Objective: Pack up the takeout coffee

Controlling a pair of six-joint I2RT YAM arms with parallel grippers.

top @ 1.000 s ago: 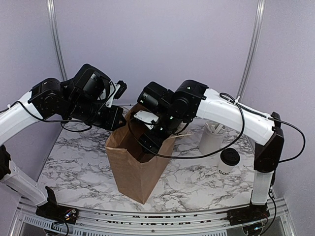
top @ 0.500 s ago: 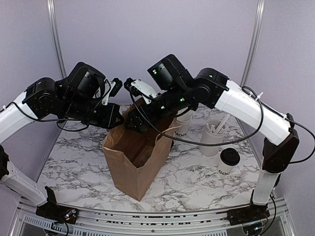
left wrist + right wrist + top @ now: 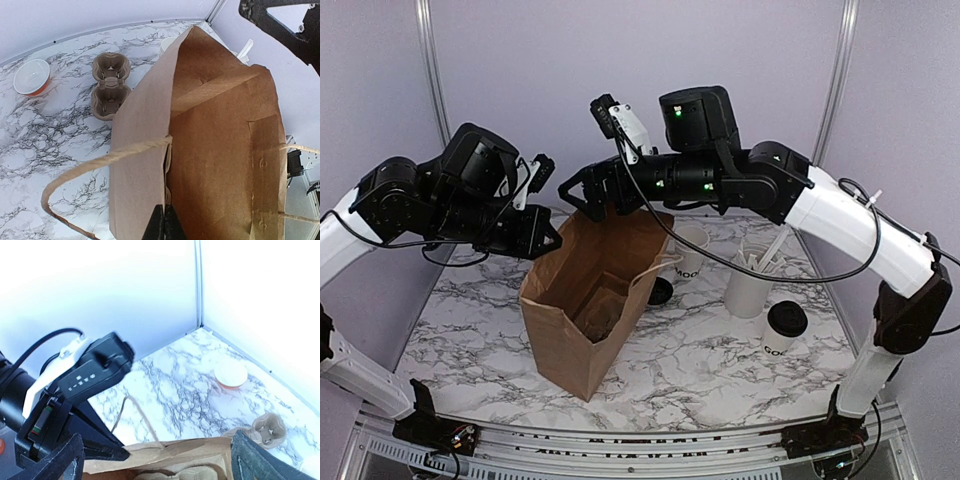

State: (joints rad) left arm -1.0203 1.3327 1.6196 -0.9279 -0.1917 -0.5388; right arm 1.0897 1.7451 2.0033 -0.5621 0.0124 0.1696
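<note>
The paper bag (image 3: 582,325) is pinched at its rim by the left gripper (image 3: 161,224) while the right gripper (image 3: 580,197) is held spread above it; the takeout coffee (image 3: 786,328) is seen on the table (image 3: 720,365), well apart

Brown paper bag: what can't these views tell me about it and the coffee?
Top view: brown paper bag interior is shadowed; the tan shape inside cannot be identified.
Left wrist view: the lower edge cuts off the bag's floor, by the left gripper clamping its rim.
Right wrist view: only the bag's rim shows; small white paper cup with black plastic lid out of frame.
Top view: that cup's lettering wraps partly out of sight.
</note>
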